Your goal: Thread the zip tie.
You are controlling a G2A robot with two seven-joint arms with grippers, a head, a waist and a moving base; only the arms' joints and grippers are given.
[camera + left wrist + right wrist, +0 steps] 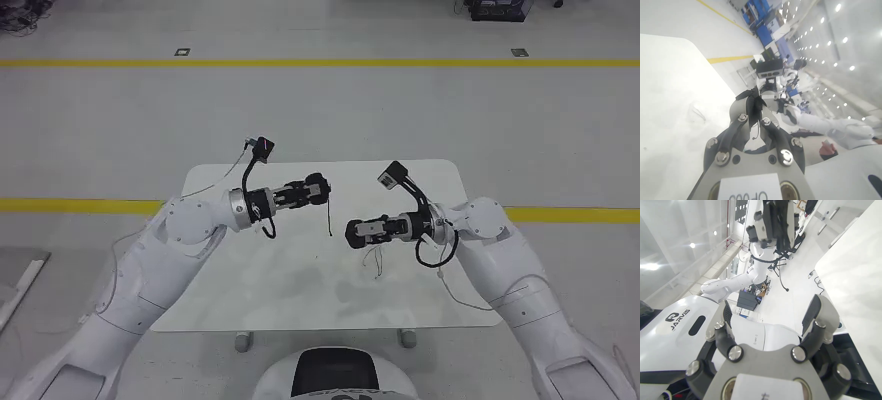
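A thin black zip tie (329, 218) hangs straight down from my left gripper (320, 187), which is shut on its upper end above the middle of the white table (290, 290). In the left wrist view the fingers (743, 111) are pressed together on the tie (758, 128). My right gripper (350, 232) hovers a little to the right of the tie and nearer the robot, pointing at it. It is open (770, 306), with nothing between its fingers. The right wrist view shows the left gripper (772, 224) with the tie (782, 283) dangling below it.
Pale loose zip ties (375, 262) lie on the table just below the right gripper, and they show as a faint loop (696, 113) in the left wrist view. The table's rounded far corner (696, 47) drops off to the floor.
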